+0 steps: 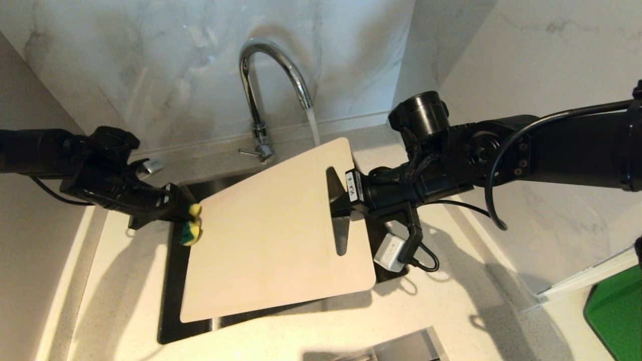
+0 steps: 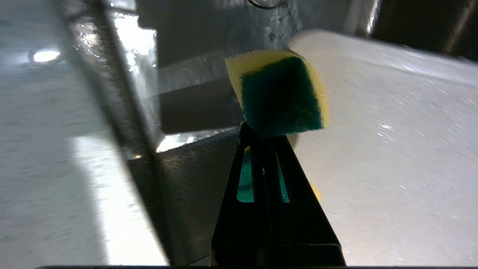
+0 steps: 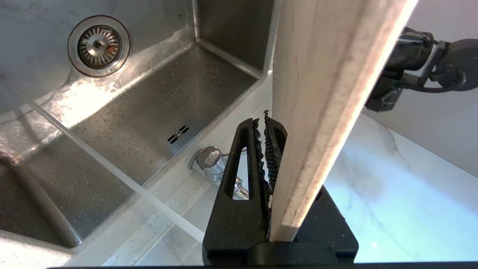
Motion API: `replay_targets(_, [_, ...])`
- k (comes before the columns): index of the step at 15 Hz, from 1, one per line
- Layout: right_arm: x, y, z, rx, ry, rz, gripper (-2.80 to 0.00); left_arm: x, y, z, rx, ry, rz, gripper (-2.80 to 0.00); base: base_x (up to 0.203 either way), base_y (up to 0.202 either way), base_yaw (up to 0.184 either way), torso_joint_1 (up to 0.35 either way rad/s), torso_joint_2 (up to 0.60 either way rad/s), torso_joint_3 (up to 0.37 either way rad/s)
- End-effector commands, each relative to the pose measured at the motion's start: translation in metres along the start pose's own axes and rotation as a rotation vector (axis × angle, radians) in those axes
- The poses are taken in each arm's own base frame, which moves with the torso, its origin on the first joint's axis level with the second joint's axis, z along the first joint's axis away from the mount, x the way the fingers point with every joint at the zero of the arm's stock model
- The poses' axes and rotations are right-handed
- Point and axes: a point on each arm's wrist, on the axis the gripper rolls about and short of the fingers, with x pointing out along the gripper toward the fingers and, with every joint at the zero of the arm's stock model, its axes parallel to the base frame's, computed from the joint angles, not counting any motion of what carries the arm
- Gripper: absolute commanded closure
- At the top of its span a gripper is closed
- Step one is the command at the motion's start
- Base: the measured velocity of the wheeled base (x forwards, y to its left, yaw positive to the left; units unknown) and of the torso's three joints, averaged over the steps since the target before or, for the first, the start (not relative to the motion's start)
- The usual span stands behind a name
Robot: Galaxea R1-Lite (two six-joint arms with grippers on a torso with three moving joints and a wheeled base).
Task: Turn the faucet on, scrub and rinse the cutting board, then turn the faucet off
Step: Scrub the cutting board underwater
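Sink below, right gripper grasping cutting board, left gripper clenching sponge at its edge

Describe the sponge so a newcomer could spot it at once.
Start at the chrome faucet above the sink. The cutting board is held over the basin; at its left edge, the left end effector pinches the sponge, the only small yellow-and-green thing here.
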Motion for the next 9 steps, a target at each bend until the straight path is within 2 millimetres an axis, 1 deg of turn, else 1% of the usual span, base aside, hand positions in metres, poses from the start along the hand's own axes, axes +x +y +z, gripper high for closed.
replay_targets(1, [0.000,0.000,0.000,-0.014,-0.004,-0.003,0.00,-0.008,-0.001,0.001,-0.003,-0.013,-0.008,0.00,0.000,0.000,0.000,0.000,0.00,0.000])
replay_targets(3, [0.000,0.000,0.001,-0.014,-0.004,-0.002,0.00,-0.026,-0.015,-0.001,0.022,-0.041,-0.054,0.00,0.000,0.000,0.000,0.000,0.00,0.000])
replay_targets(4, [-0.001,-0.001,0.001,-0.014,-0.004,-0.003,0.00,-0.037,-0.028,-0.004,0.041,-0.055,-0.081,0.00,0.000,0.000,0.000,0.000,0.00,0.000])
replay_targets(5, [-0.001,-0.001,0.001,-0.014,-0.004,-0.003,0.00,-0.046,-0.043,-0.009,0.061,-0.067,-0.108,0.00,0.000,0.000,0.000,0.000,0.00,0.000])
replay_targets(6, [-0.001,-0.001,0.001,-0.014,-0.004,-0.003,0.00,-0.056,-0.064,-0.017,0.083,-0.073,-0.146,0.00,0.000,0.000,0.000,0.000,0.00,0.000])
replay_targets(7, [-0.001,-0.001,0.000,-0.015,-0.002,-0.003,0.00,-0.062,-0.080,-0.025,0.100,-0.071,-0.177,0.00,0.000,0.000,0.000,0.000,0.00,0.000])
replay_targets(9, [0.000,0.000,0.000,-0.014,-0.003,-0.003,0.00,-0.068,-0.120,-0.049,0.162,-0.022,-0.235,0.00,0.000,0.000,0.000,0.000,0.00,0.000])
